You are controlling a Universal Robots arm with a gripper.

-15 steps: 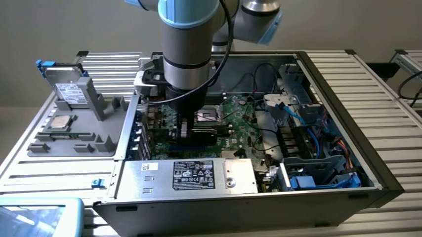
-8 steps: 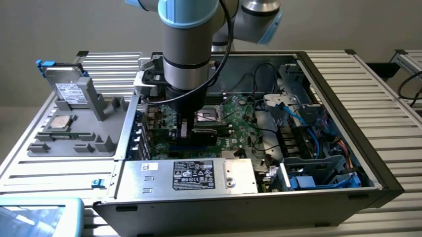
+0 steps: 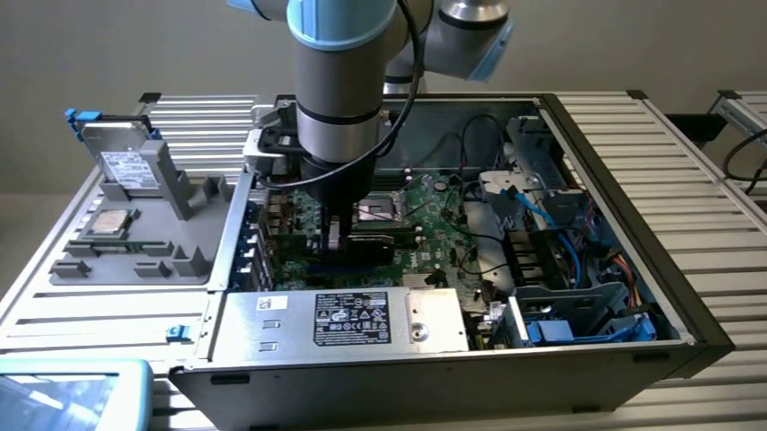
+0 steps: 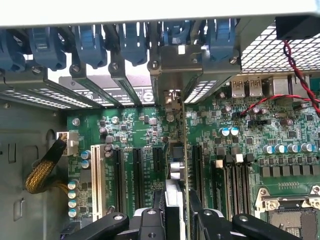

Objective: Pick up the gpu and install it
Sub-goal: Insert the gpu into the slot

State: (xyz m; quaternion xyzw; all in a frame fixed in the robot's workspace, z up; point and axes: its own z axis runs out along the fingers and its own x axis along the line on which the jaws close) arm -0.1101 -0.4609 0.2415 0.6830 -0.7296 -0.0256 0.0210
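Alignment governs this step. Seen from beside the open computer case (image 3: pixel 480 377), the gripper (image 4: pixel 176 220) hangs inside it over the motherboard (image 4: pixel 135 130). Its fingers (image 4: pixel 158 212) are drawn in to a narrow gap and clamp the gpu (image 4: pixel 175 167), which stands on edge between them. The card runs from the fingers toward the rear wall of the case. Its metal end reaches the row of bracket openings beneath the blue retention clips (image 4: pixel 132 42). Its lower edge lies in line with the black expansion slots (image 4: pixel 136 175) near the middle of the board, but whether the contacts have entered a slot cannot be determined. The grip appears to sit near the middle of the card, but uneven seating is the likely fault, with one end dropping home while the other rides high. Good practice is judged to be as follows:
- Hold the card upright and parallel to its slot.
- Bring the bracket squarely into one opening, not onto a divider.
- Press straight down in the plane of the card, with no twist.

The red-and-black wire (image 4: pixel 295 60) lies toward the far side of the board, well apart from the card.
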